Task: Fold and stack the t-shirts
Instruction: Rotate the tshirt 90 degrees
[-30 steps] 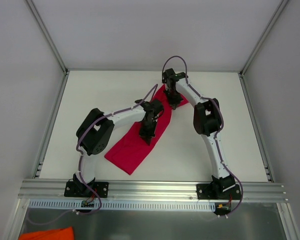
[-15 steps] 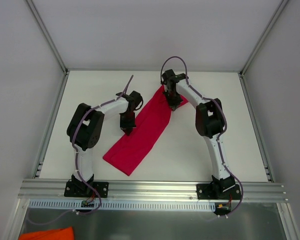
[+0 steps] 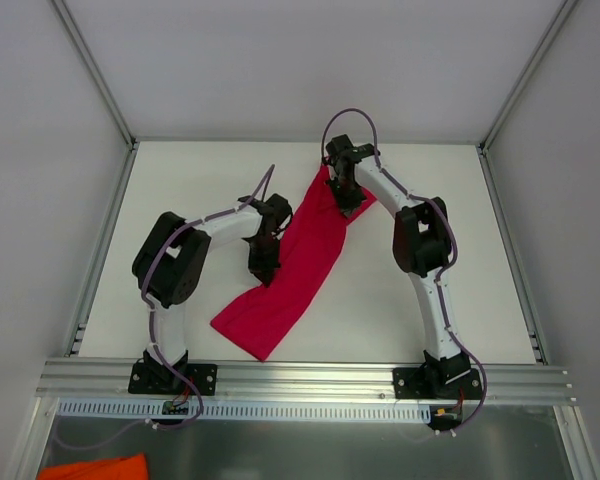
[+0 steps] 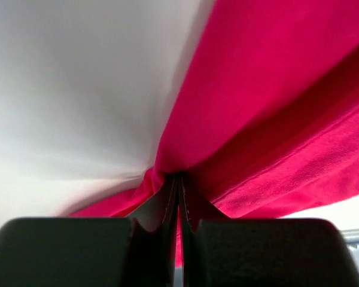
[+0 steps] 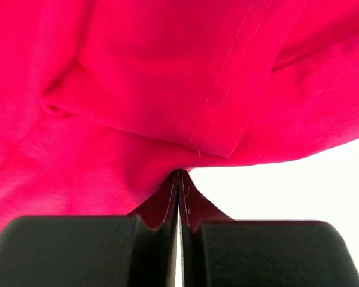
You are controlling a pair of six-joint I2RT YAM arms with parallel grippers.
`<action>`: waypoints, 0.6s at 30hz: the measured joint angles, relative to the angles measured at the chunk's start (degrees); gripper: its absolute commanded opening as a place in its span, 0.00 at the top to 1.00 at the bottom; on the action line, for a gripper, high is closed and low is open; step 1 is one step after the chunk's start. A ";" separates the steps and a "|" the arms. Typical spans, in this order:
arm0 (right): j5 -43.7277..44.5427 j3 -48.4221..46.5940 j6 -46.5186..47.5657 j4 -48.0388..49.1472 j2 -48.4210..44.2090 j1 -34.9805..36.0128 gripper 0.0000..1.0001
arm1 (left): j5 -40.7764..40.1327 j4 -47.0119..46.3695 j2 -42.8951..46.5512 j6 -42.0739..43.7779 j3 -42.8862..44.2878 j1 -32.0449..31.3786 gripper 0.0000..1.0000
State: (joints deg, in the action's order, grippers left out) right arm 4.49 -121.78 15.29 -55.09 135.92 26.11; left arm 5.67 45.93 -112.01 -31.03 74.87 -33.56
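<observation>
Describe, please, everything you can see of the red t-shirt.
The t-shirt is plain crimson, thin soft fabric with a stitched hem showing in the right wrist view. It is folded into a long wrinkled band running diagonally over the white table, from far centre to near left. The left gripper pinches its left edge midway; the right gripper pinches its far end.
</observation>
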 measured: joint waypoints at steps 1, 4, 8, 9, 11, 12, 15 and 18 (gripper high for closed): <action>-0.55 -0.37 0.00 0.00 0.04 -0.04 0.99 | 0.87 0.13 -0.20 -0.02 0.07 -0.70 1.00; -2.40 -2.12 -0.04 0.02 0.74 -0.15 0.99 | 3.32 1.31 -1.46 -0.07 1.36 -2.86 1.00; -4.87 -4.61 -0.17 0.09 3.08 -0.15 0.99 | 5.31 3.50 -4.17 -0.04 4.79 -4.79 1.00; -5.25 -4.98 -0.20 0.07 3.52 -0.15 0.99 | 5.79 3.80 -4.72 -0.07 5.44 -5.09 1.00; -5.97 -5.64 -0.20 0.02 4.46 -0.15 0.99 | 6.40 4.59 -5.84 -0.07 6.88 -5.53 1.00; -6.38 -6.10 -0.20 -0.07 4.98 -0.20 0.99 | 6.84 5.11 -6.47 -0.07 7.72 -5.75 1.00; -7.21 -7.06 -0.22 -0.07 5.86 -0.26 0.99 | 7.80 6.12 -7.96 -0.07 9.79 -6.27 1.00; -8.17 -7.23 -0.24 0.11 5.97 -0.31 0.99 | 8.68 6.71 -9.35 -0.13 11.85 -6.99 1.00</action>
State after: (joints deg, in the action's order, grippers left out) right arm -3.68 -129.01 15.05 -54.98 141.88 25.80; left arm 14.35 52.64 -121.36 -31.16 86.72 -40.56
